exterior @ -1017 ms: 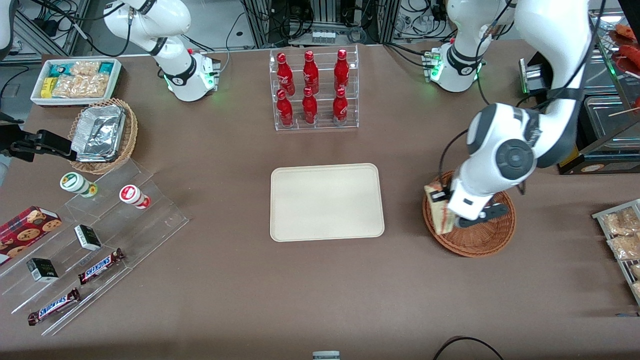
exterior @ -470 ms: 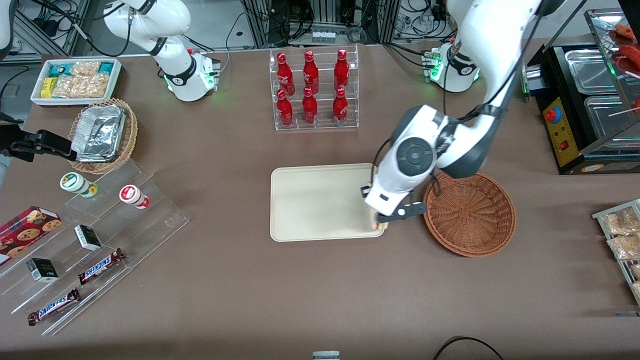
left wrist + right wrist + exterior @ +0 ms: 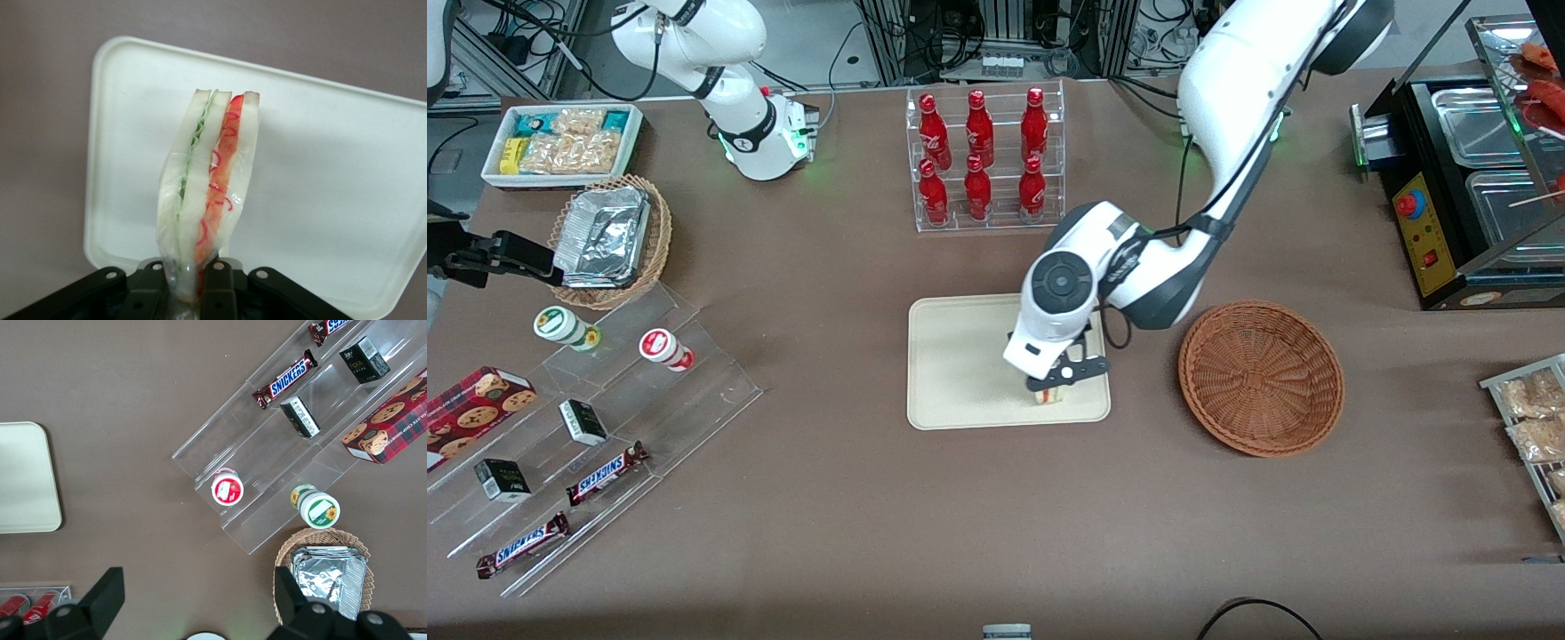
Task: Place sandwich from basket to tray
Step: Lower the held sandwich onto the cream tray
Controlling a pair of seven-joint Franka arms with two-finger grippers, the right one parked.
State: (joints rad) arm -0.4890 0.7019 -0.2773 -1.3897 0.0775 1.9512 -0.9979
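Observation:
My left gripper [image 3: 1060, 378] hangs over the cream tray [image 3: 960, 356], above the part nearest the front camera and the basket. It is shut on the wrapped sandwich [image 3: 210, 180], whose pale bread and red, orange and green layers point away from the wrist toward the tray [image 3: 320, 200]. In the front view only a small bit of the sandwich [image 3: 1049, 396] shows under the gripper, close to the tray's surface. The reddish-brown wicker basket [image 3: 1261, 378] sits beside the tray toward the working arm's end, with nothing in it.
A clear rack of red bottles [image 3: 984, 160] stands farther from the camera than the tray. Clear stepped shelves with snacks [image 3: 587, 418], a tan basket of foil containers [image 3: 609, 240] and a white snack bin [image 3: 560, 142] lie toward the parked arm's end. A black warmer [image 3: 1467, 160] and bagged snacks [image 3: 1534, 418] stand at the working arm's end.
My gripper has carried the sandwich out of the basket and sideways over the tray, moving further in over the tray in the last half second. The basket is left empty.

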